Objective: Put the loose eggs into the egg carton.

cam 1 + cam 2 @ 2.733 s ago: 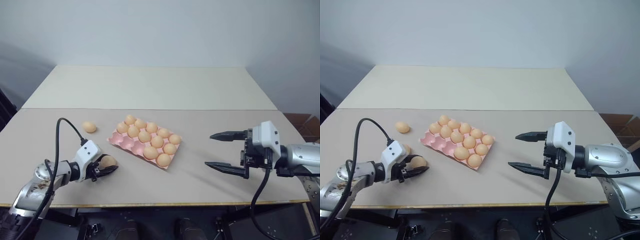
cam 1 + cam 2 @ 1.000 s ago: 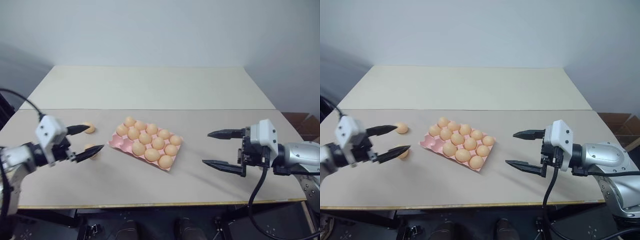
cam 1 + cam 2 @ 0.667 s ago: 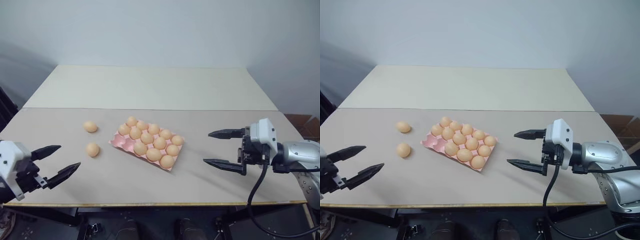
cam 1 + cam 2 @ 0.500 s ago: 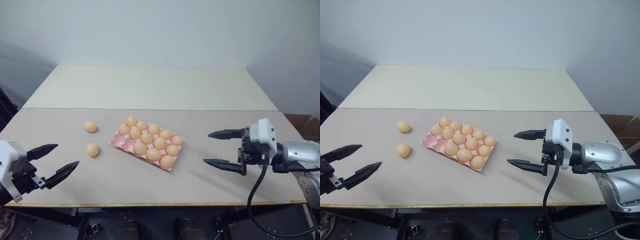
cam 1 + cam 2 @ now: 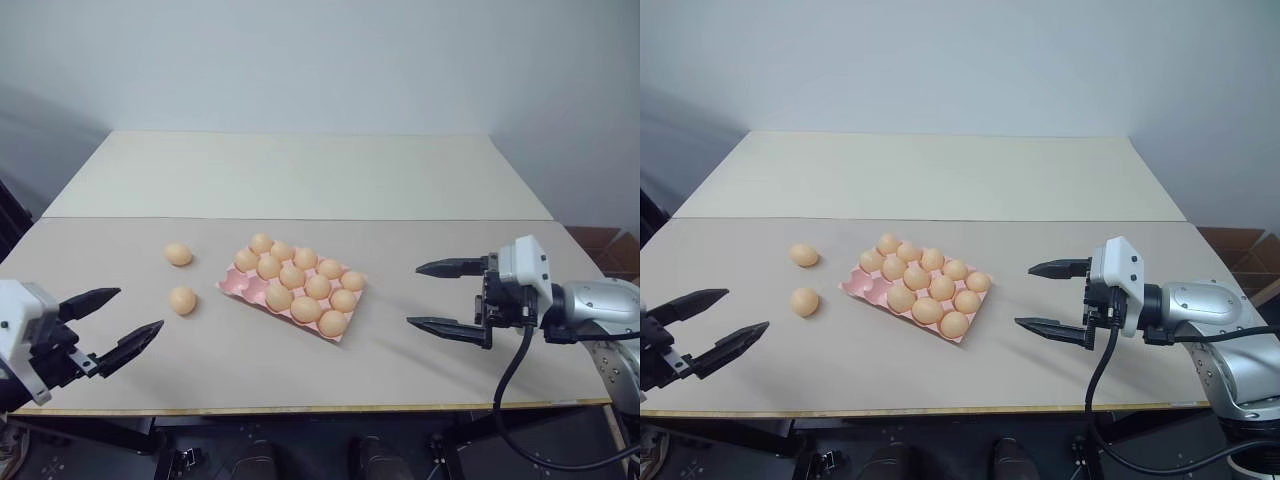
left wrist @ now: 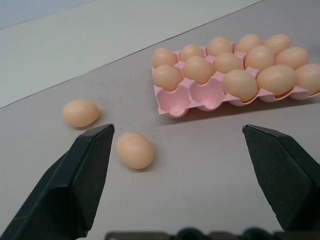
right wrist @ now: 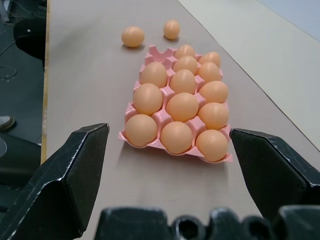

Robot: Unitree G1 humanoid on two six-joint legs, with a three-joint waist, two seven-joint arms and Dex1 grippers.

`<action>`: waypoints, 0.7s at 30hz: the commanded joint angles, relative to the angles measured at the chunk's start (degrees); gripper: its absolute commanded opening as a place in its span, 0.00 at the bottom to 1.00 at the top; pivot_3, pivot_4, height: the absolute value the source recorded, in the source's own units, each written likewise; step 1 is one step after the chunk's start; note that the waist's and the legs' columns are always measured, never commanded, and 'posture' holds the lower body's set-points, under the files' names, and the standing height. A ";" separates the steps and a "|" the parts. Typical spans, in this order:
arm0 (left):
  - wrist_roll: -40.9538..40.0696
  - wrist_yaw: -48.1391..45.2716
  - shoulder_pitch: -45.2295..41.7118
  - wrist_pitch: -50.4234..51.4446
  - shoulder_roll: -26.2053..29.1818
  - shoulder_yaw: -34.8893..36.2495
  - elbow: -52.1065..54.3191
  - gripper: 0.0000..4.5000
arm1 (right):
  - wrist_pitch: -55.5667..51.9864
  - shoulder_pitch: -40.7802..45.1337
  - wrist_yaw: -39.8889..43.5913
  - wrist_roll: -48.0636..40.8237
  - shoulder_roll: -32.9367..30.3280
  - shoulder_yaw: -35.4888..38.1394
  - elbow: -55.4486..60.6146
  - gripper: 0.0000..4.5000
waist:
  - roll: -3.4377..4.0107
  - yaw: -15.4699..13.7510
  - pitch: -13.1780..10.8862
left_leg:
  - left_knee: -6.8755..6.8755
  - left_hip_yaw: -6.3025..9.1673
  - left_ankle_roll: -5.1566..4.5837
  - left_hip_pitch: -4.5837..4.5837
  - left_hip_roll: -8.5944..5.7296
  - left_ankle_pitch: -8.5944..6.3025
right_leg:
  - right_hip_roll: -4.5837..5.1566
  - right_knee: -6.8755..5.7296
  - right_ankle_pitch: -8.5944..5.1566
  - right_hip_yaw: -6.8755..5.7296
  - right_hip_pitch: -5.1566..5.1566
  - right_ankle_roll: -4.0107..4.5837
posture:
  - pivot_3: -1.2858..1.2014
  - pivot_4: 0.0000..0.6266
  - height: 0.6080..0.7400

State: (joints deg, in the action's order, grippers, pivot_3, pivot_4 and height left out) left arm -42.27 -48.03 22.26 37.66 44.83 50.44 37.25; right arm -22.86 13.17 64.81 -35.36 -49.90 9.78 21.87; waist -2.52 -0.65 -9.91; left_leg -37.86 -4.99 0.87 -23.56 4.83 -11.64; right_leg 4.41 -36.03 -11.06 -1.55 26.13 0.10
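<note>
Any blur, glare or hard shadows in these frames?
Eye views: even, soft light, no glare; the egg carton and two loose eggs cast faint shadows. Left wrist view: the left gripper fingers look soft up close, the eggs sharp. Right wrist view: likewise, with the right gripper.
</note>
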 commanded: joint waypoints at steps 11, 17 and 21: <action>0.05 8.81 -3.63 2.20 -0.35 -7.45 2.09 0.99 | 1.32 2.74 0.73 0.16 0.15 0.17 -0.33 1.00 | 0.00 -0.01 0.00 | 0.00 0.00 0.00 0.00 0.00 0.00 | 0.00 0.00 0.00 0.01 -0.01 0.00 | 0.52 0.24 1.00; 3.42 18.46 -9.02 6.41 -1.49 -15.15 -0.49 0.99 | 1.15 2.03 0.61 0.13 0.09 0.70 0.52 1.00 | -0.01 -0.07 0.00 | 0.02 -0.01 -0.01 0.00 -0.02 0.00 | -0.01 0.00 0.01 0.04 -0.02 -0.01 | 0.52 0.24 1.00; 7.00 26.30 -15.62 9.82 -2.43 -20.04 -2.90 0.99 | 1.02 0.84 -0.39 0.00 0.63 0.91 1.89 1.00 | -0.01 -0.14 0.00 | 0.02 -0.01 -0.01 0.06 -0.02 0.01 | -0.01 -0.02 0.01 0.03 -0.07 -0.01 | 0.52 0.24 1.00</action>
State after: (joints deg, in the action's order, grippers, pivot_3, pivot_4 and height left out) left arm -37.03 -25.13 8.22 46.36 42.48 31.14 34.59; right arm -22.82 14.12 64.83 -34.94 -49.32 9.54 21.86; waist -2.53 -0.79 -9.90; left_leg -37.84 -5.00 0.87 -23.51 4.81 -11.63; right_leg 4.39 -36.05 -11.05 -1.52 26.07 0.08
